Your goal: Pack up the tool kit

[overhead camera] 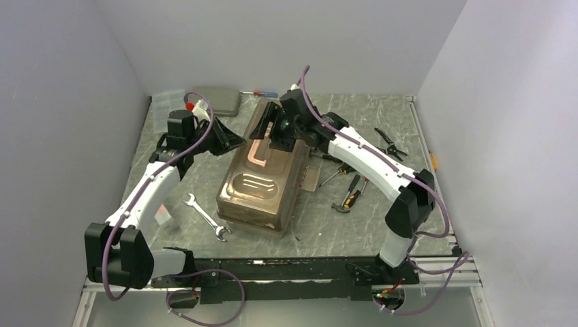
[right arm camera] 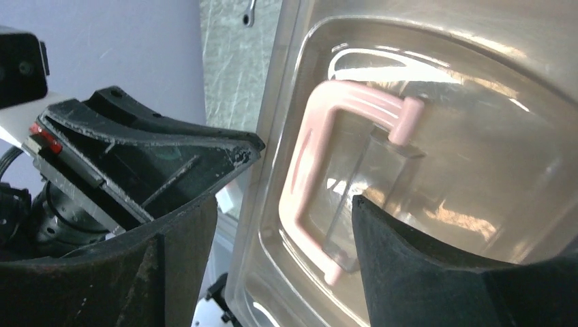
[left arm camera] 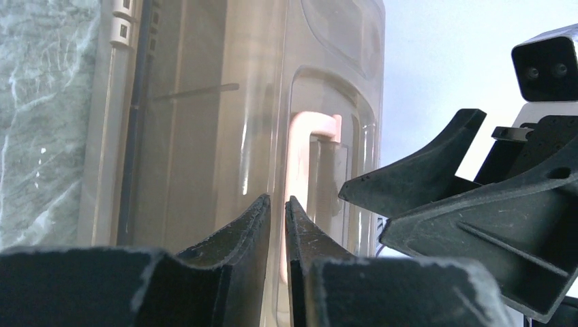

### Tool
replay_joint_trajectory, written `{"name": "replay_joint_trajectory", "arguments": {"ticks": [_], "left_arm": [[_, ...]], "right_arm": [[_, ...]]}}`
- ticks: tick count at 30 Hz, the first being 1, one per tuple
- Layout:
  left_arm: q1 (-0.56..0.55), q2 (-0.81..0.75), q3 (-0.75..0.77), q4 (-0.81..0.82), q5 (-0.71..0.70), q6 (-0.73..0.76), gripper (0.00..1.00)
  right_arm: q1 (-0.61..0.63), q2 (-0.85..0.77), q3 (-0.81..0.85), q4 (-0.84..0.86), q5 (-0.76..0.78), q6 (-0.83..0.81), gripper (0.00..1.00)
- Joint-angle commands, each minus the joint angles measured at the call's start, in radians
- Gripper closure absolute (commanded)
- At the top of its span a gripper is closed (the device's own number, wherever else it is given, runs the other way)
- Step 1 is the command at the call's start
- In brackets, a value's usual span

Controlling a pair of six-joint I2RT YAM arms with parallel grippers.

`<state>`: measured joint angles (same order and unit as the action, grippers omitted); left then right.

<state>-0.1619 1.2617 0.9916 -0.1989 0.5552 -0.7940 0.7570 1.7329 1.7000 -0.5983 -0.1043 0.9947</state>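
The tan-brown toolbox [overhead camera: 259, 187] lies shut in the middle of the table, its pink handle [overhead camera: 257, 151] flat on the smoky lid. My left gripper [overhead camera: 236, 141] is shut, its tips at the lid's left rim beside the handle; in the left wrist view [left arm camera: 277, 201] only a thin slit shows between its fingers. My right gripper [overhead camera: 274, 133] is open over the far end of the lid. In the right wrist view [right arm camera: 286, 225] one finger is outside the left rim and one over the lid, with the handle [right arm camera: 320, 157] between them. The lid [left arm camera: 225, 116] fills the middle of the left wrist view.
A steel wrench [overhead camera: 206, 218] lies left of the toolbox. A hammer [overhead camera: 347, 201], black-orange screwdrivers [overhead camera: 337, 174] and pliers [overhead camera: 390, 143] lie to its right. A flat grey case [overhead camera: 217, 100], a clear organiser [overhead camera: 168, 109] and a small screwdriver [overhead camera: 262, 94] are at the back.
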Motion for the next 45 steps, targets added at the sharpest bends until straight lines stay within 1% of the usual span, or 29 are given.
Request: {"name": "replay_joint_trajectory", "arguments": {"ticks": [1,4,7,13,16,19,20,23,27,30,32,36,40,42,45], "left_arm": [[0.046,0.041,-0.057,0.023,0.039,0.032,0.79],[0.064,0.064,-0.070,0.030,0.060,0.046,0.79],[0.070,0.081,-0.087,0.051,0.080,0.048,0.79],[0.071,0.103,-0.130,0.094,0.106,0.047,0.79],[0.065,0.112,-0.171,0.159,0.138,0.016,0.79],[0.053,0.116,-0.199,0.190,0.145,0.003,0.80],[0.050,0.113,-0.212,0.215,0.147,-0.009,0.80],[0.022,0.105,-0.242,0.257,0.149,-0.033,0.80],[-0.012,0.091,-0.277,0.301,0.146,-0.059,0.80],[-0.030,0.097,-0.289,0.319,0.152,-0.068,0.81],[-0.037,0.104,-0.295,0.336,0.159,-0.075,0.81],[-0.046,0.112,-0.299,0.352,0.165,-0.076,0.81],[-0.053,0.109,-0.311,0.368,0.166,-0.082,0.81],[-0.054,0.105,-0.322,0.380,0.166,-0.088,0.81],[-0.054,0.101,-0.332,0.389,0.166,-0.090,0.81]], "right_arm": [[0.023,0.047,0.080,-0.076,0.058,0.024,0.27],[0.025,0.056,0.086,-0.063,0.055,0.032,0.28],[0.034,0.093,0.135,-0.111,0.092,0.038,0.28],[0.060,0.208,0.308,-0.310,0.187,0.075,0.29],[0.067,0.265,0.412,-0.421,0.234,0.090,0.32],[0.070,0.286,0.424,-0.456,0.242,0.102,0.33],[0.070,0.279,0.402,-0.434,0.229,0.098,0.34],[0.070,0.227,0.271,-0.295,0.136,0.091,0.34],[0.068,0.165,0.134,-0.132,0.047,0.076,0.41],[0.058,0.114,0.015,0.026,-0.039,0.083,0.43],[0.053,0.094,-0.045,0.116,-0.074,0.096,0.43],[0.049,0.075,-0.127,0.235,-0.150,0.107,0.42],[0.037,0.041,-0.270,0.439,-0.237,0.152,0.41],[0.034,0.044,-0.286,0.475,-0.255,0.178,0.40],[0.036,0.073,-0.222,0.408,-0.247,0.157,0.40]]}}
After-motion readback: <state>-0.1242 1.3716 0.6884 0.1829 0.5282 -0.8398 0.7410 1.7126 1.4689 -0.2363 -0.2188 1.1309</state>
